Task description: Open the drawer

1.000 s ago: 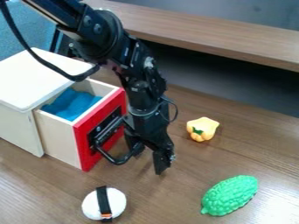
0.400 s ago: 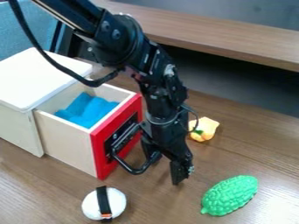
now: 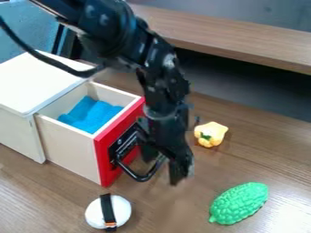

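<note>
At the far left stands the box (image 3: 37,84), its flat white top level and its pale wooden side facing the camera. Behind it, at the upper left, is a blue surface (image 3: 23,27). The drawer (image 3: 65,146) is pulled well out of the box to the right, its open top showing a crumpled blue cloth (image 3: 92,116) inside. Below the drawer, on the wood-grain table (image 3: 36,195), lies a white rounded toy (image 3: 124,210) with a black band around it, apart from the drawer. The drawer's red front (image 3: 105,169) faces the lower right and bears a black, curved handle (image 3: 140,178).

The arm (image 3: 115,29) comes in from the top edge and slants down past the red front, a cable trailing at its left. The gripper (image 3: 162,169) points down at the right end of the handle, its fingers apart, one on each side of the bar. Whether either touches the bar cannot be told.

Right of the gripper sits a yellow toy pepper (image 3: 211,133); farther right and nearer the camera lies a bumpy green toy (image 3: 238,203). A wooden shelf (image 3: 243,36) crosses the upper right.
</note>
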{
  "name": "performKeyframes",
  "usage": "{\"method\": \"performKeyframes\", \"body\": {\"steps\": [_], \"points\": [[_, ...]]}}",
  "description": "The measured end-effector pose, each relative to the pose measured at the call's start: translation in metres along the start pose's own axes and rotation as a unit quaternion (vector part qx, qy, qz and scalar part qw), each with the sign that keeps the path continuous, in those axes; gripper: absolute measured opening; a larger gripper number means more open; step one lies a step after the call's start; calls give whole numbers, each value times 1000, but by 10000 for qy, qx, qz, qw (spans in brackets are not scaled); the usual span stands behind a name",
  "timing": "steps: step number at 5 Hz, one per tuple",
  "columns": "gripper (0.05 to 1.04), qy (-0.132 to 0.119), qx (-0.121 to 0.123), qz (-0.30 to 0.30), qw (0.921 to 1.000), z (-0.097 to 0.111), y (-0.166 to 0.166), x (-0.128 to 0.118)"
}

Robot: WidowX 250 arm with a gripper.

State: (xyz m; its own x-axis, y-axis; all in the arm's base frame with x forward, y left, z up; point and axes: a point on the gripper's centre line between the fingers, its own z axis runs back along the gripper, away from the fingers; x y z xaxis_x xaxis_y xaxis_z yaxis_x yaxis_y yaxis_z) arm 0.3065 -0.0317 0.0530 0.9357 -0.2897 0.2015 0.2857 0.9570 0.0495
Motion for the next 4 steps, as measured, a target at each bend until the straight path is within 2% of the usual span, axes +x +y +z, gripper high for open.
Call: {"method": "performKeyframes", "body": {"steps": [1,2,3,4], "points": [[1000,-172,123,108,9997,23,9,5],[1000,-473,95,120,9988,49,8,13],[1000,-739,-58,126,9972,74,3,13],[1000,-883,-124,123,9959,96,2,9]]}}
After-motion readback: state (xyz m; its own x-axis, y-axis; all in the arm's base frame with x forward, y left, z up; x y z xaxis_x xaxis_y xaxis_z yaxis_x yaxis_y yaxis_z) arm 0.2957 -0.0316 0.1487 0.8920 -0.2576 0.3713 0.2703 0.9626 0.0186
